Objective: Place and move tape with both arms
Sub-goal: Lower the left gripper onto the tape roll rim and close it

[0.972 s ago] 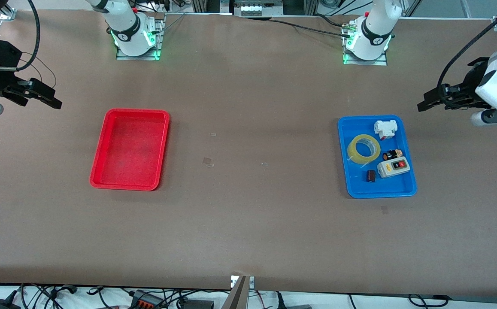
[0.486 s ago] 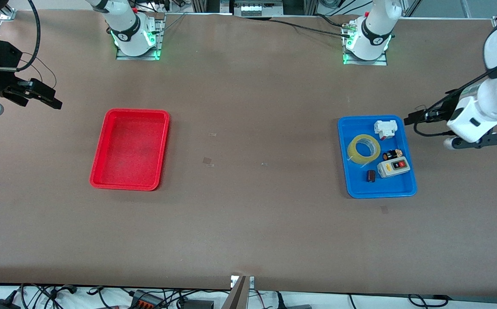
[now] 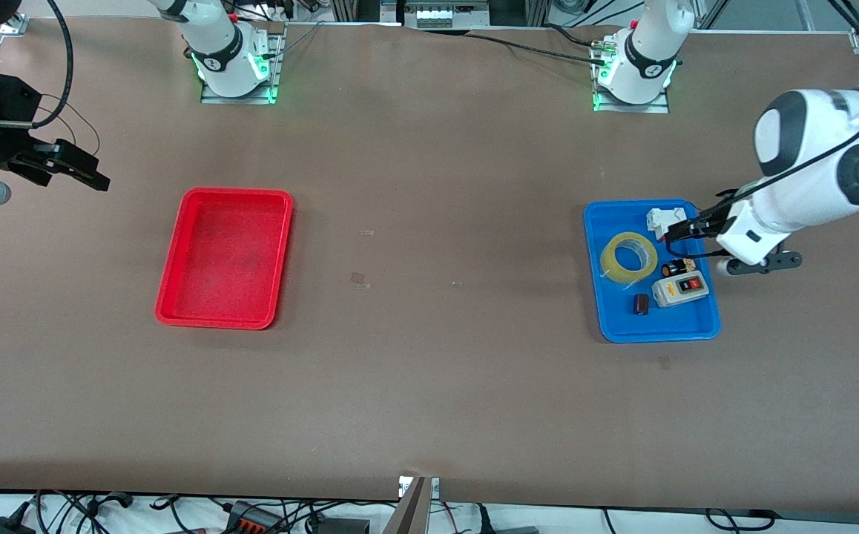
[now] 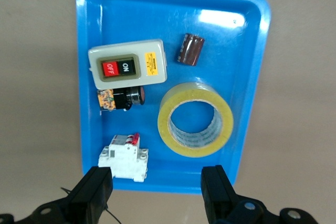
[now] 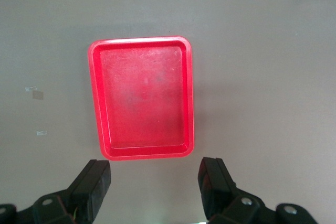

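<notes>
Left gripper (image 4: 157,192) over blue tray (image 3: 704,326) edge, fingers (image 4: 218,184) spread, nothing between. Tape (image 3: 628,257) flat in tray, just ahead of fingertips, beside breaker (image 4: 125,157). Right gripper (image 5: 155,190) waits, fingers spread, over surface (image 3: 429,371) near red tray (image 5: 144,98).

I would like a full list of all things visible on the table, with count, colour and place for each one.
blue tray: 1, blue, toward the left arm's end of the table
tape: 1, translucent yellow, in the blue tray
switch box: 1, grey with red button, in the blue tray, beside the tape
white breaker: 1, white, in the blue tray
black push button: 1, black, between breaker and switch box
dark small part: 1, dark brown, in the blue tray
red tray: 1, red, toward the right arm's end
left gripper: 1, black, open, over the blue tray's edge
right gripper: 1, black, open, waiting near the red tray
</notes>
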